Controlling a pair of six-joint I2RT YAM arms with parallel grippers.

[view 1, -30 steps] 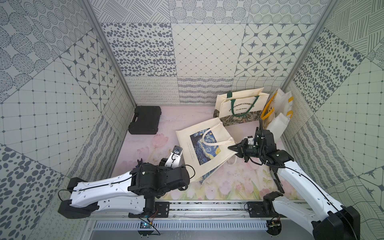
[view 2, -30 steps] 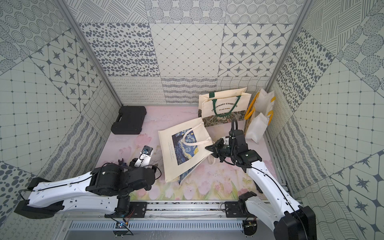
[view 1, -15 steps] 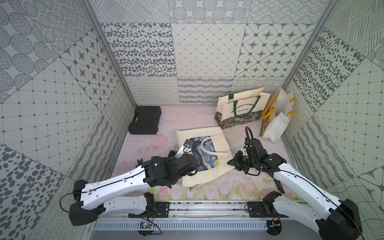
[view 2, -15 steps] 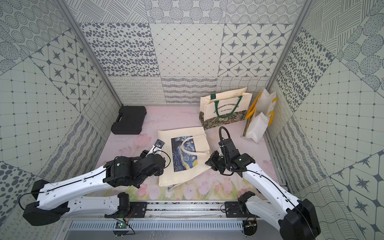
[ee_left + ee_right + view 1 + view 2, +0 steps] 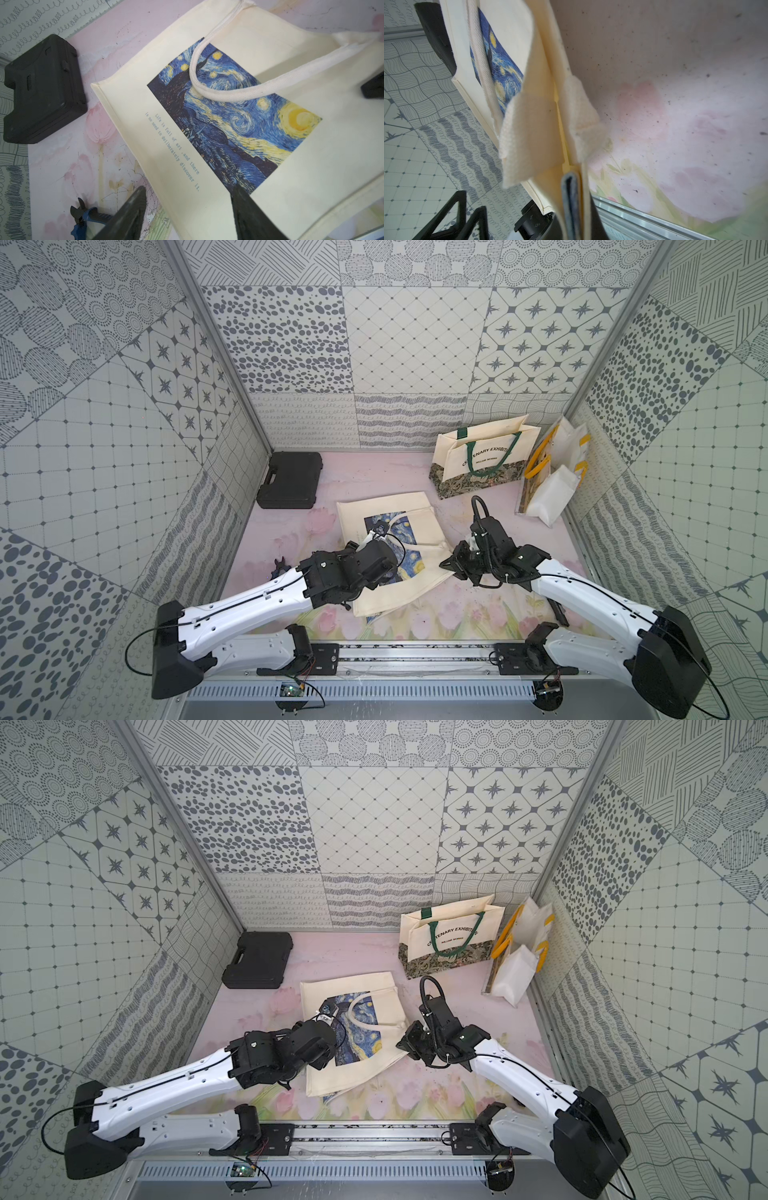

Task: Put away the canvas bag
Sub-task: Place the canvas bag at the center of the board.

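The canvas bag [image 5: 376, 510] [image 5: 345, 990] is cream with a blue and yellow night-sky print and lies mid-floor. One handle loops across the print [image 5: 207, 91]. My right gripper [image 5: 446, 565] [image 5: 401, 1044] [image 5: 577, 207] is shut on the bag's right rim, beside the handle's sewn ends, and holds that edge slightly raised. My left gripper [image 5: 365, 556] [image 5: 311, 1036] [image 5: 188, 188] hangs open over the bag's left edge. One fingertip [image 5: 141, 193] is over the floor and the other is over the cloth; neither grips it.
A black case [image 5: 291, 481] lies at the back left. A cream tote with green handles [image 5: 482, 456] and white bags with yellow handles [image 5: 552, 472] stand at the back right. Blue-handled pliers [image 5: 280, 566] [image 5: 83, 214] lie left of the bag.
My right gripper has lowered the bag forward, so it now lies flatter on the floor. My left arm swung in from the left to the bag's left edge, and its jaws stayed open.
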